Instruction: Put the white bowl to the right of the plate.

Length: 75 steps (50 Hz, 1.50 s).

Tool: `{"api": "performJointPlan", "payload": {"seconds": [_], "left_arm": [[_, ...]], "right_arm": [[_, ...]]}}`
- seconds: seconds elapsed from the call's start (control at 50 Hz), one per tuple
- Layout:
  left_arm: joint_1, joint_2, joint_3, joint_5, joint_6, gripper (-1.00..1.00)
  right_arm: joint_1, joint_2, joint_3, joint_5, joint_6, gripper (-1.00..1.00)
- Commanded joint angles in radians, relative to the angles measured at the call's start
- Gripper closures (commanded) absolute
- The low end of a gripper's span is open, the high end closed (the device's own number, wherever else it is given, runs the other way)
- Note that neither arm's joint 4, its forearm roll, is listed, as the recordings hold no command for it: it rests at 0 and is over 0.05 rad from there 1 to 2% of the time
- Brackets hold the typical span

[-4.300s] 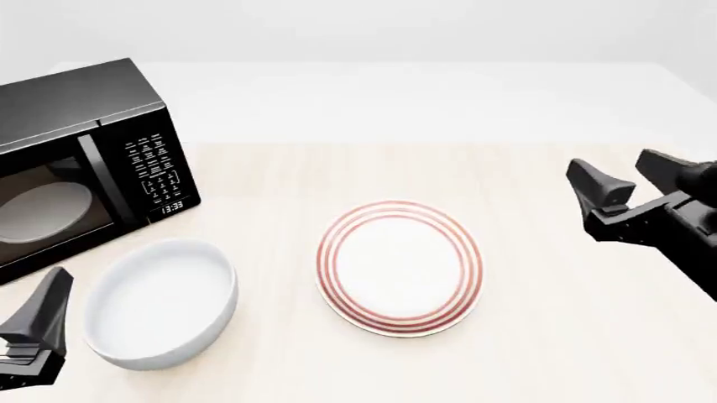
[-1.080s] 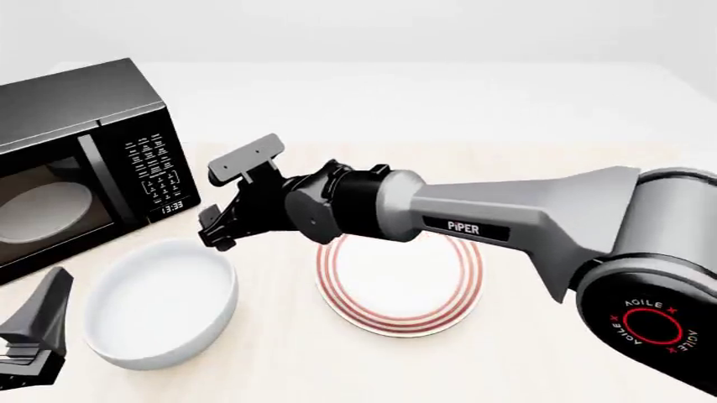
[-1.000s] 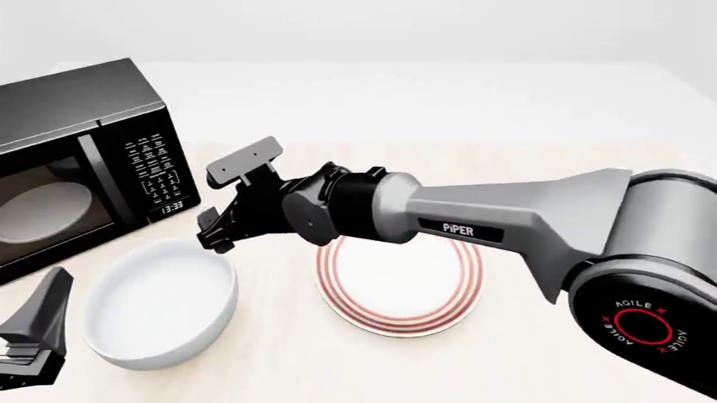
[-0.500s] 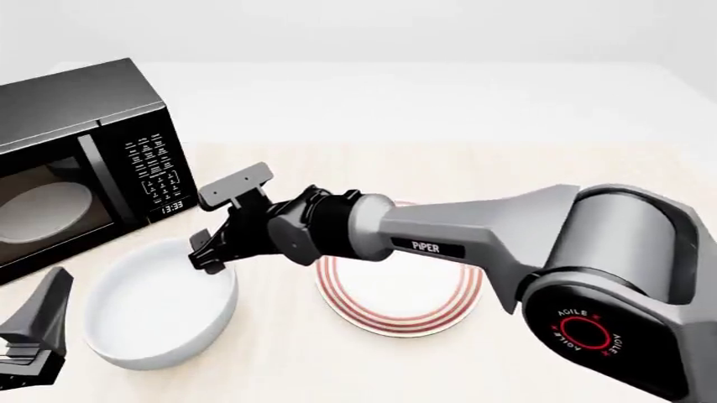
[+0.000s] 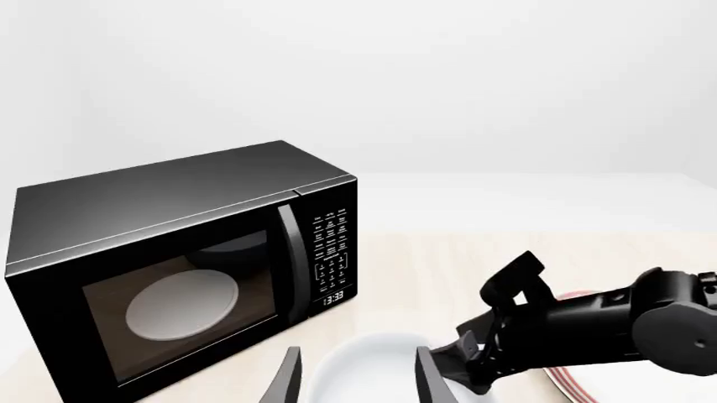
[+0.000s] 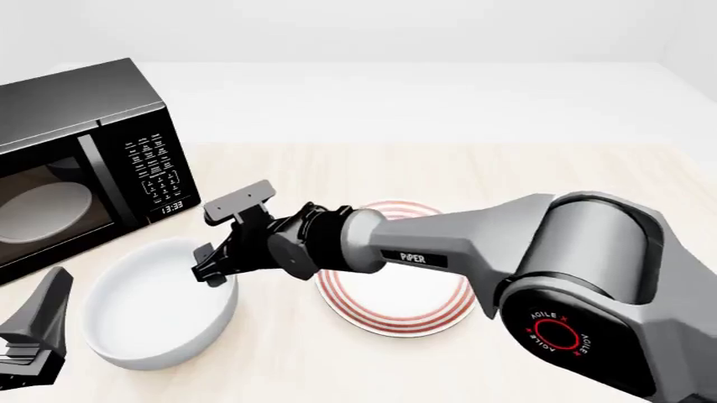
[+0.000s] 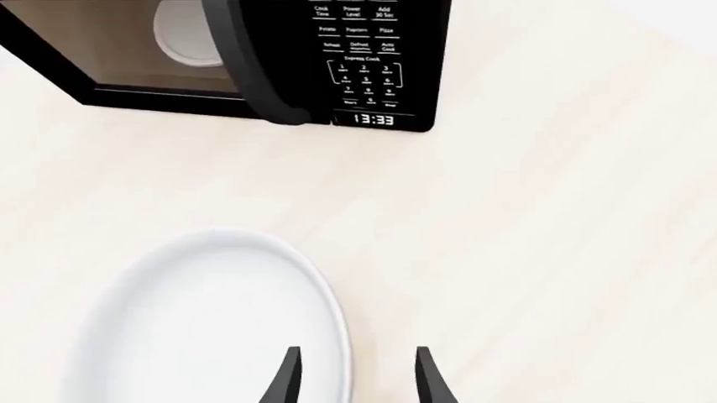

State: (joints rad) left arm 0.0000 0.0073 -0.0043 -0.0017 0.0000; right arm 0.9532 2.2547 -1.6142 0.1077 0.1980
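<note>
The right gripper (image 6: 232,238) is reaching across from the right, over the plate (image 6: 395,267), and its jaws are standing wide, straddling the far-right rim of the white bowl (image 6: 157,304); the right wrist view is showing one fingertip (image 7: 287,375) inside the rim and the other outside it, with no squeeze on the rim yet. Compared with half a second ago, the gripper is sitting a little lower and closer to the rim, and the arm's big shoulder joint is filling more of the lower right of the front view. About four seconds ago that arm was parked far off at the right edge. The bowl and plate are lying where they did then: the bowl is resting on the table (image 6: 538,176) left of the plate, just in front of the microwave (image 6: 84,159). The left gripper (image 6: 32,337) is idling at the lower left corner, jaws parted, nothing between them. Counted: one bowl, one plate, one microwave, two grippers.
</note>
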Motion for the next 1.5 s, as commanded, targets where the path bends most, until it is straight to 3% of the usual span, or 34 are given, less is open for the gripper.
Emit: {"api": "performJointPlan", "payload": {"seconds": [0.02, 0.8, 0.82, 1.12, 1.5], "left_arm": [[0.000, 0.000, 0.000, 0.000, 0.000, -1.00], [0.000, 0.000, 0.000, 0.000, 0.000, -1.00], [0.000, 0.000, 0.000, 0.000, 0.000, -1.00], [0.000, 0.000, 0.000, 0.000, 0.000, -1.00], [0.000, 0.000, 0.000, 0.000, 0.000, -1.00]], "right_arm": [[-0.002, 0.010, 0.007, -0.017, 0.014, -1.00], [-0.011, 0.076, -0.012, -0.029, 0.030, -1.00], [-0.011, 0.076, -0.010, -0.030, 0.029, 1.00], [-0.024, 0.030, 0.005, -0.023, -0.007, 1.00], [-0.113, -0.257, 0.197, -0.064, -0.070, 1.00]]}}
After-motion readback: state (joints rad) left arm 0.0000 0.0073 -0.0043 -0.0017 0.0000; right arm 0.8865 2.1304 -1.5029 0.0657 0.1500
